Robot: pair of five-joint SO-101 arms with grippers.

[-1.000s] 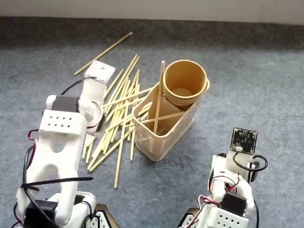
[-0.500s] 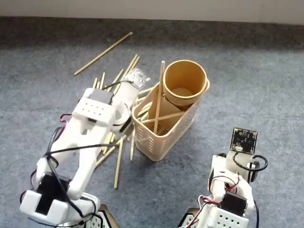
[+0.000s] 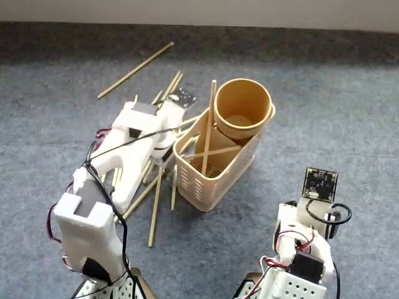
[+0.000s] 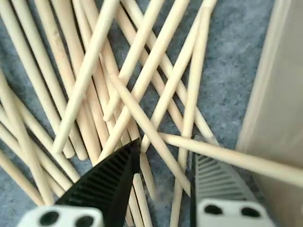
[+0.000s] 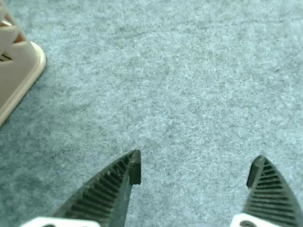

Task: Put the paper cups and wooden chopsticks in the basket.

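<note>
- Left gripper (image 4: 163, 151): jaws parted to a narrow gap, tips low over the pile, one or two sticks crossing between them; nothing clamped yet.
- Wooden chopsticks (image 4: 86, 71): a criss-crossed heap on the grey carpet (image 3: 324, 93), just beside the basket (image 3: 212, 180). A few stand or lean inside it (image 3: 206, 137), and one stray stick (image 3: 134, 65) lies well apart.
- Handling, as judged: the sticks look light, stiff, smooth and round, so they are likely to roll or pivot in a pinch. A hold near mid-length, across the stick, should keep it level. Overlapping neighbours may lift or scatter with it.
- Paper cups (image 3: 243, 99): a nested stack already upright in the basket's far end. They appear thin-walled and crushable.
- Right gripper (image 5: 196, 168): jaws spread wide and empty, over bare carpet near the basket's corner (image 5: 14, 71).
</note>
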